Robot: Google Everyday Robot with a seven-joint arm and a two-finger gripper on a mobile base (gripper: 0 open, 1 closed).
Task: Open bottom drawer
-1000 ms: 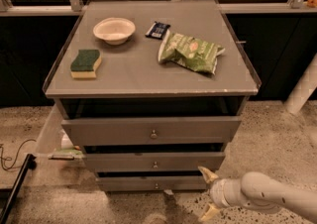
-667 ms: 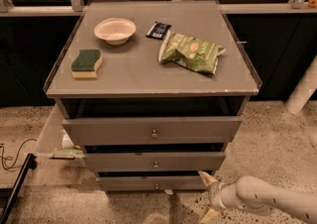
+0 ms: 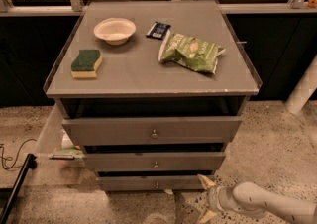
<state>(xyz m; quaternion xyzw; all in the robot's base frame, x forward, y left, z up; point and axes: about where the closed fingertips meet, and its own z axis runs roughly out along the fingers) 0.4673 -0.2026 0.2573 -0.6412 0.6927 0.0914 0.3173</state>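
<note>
Two fingers (image 3: 205,182) of the gripper (image 3: 205,198) stand spread wide, holding nothing, just right of the bottom drawer (image 3: 129,183).

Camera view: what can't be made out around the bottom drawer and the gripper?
- Bottom drawer: its interior is hidden in the camera view by the middle drawer overhanging it.
- Gripper: low, just right of the bottom drawer, fingers spread. Its arm is cut off by the right edge, so the base is unseen.
- Dark packet on the cabinet top: its label is too small to read.
</note>
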